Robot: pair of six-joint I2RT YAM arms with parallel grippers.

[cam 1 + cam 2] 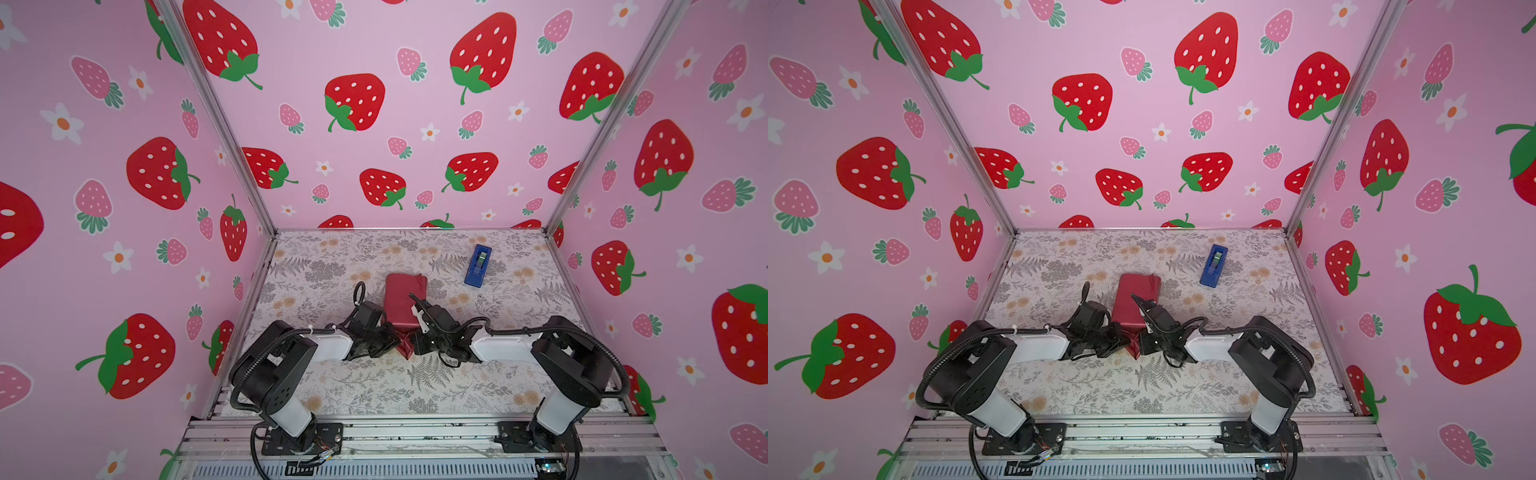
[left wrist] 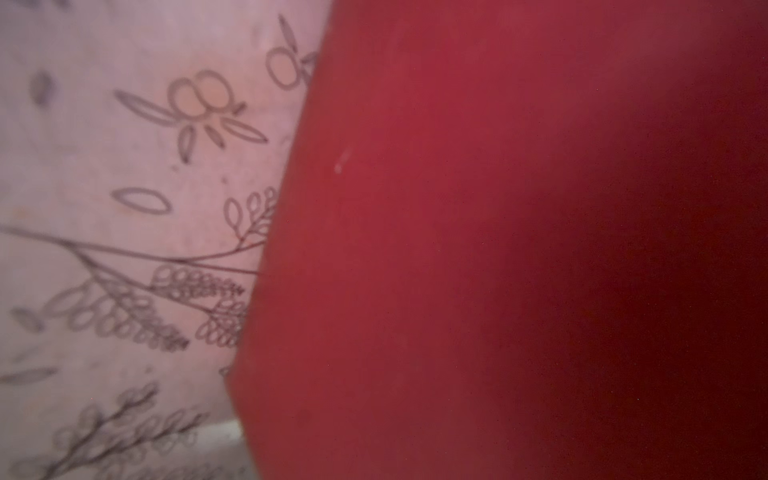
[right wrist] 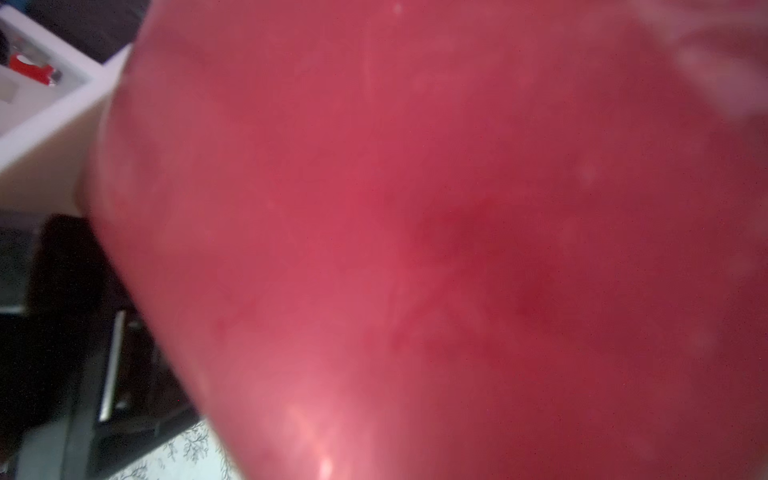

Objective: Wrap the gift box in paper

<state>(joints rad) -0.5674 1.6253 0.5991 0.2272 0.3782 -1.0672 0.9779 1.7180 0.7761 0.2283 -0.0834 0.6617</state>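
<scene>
The paper (image 1: 403, 299) lies as a maroon parcel in the middle of the table in both top views, its far end loosely folded. The gift box is hidden inside it. At the near end the paper runs into a pointed red flap (image 1: 405, 349). My left gripper (image 1: 392, 338) and right gripper (image 1: 417, 343) meet at this flap from either side, both shut on the paper. Red paper (image 2: 498, 249) fills most of the left wrist view and hides the jaws. In the right wrist view shiny paper (image 3: 415, 208) likewise covers them.
A bright blue tape dispenser (image 1: 478, 266) lies at the back right of the floral table (image 1: 332, 266). Strawberry-print walls close in the left, back and right sides. Both arm bases stand on the metal rail (image 1: 415, 432) at the front edge.
</scene>
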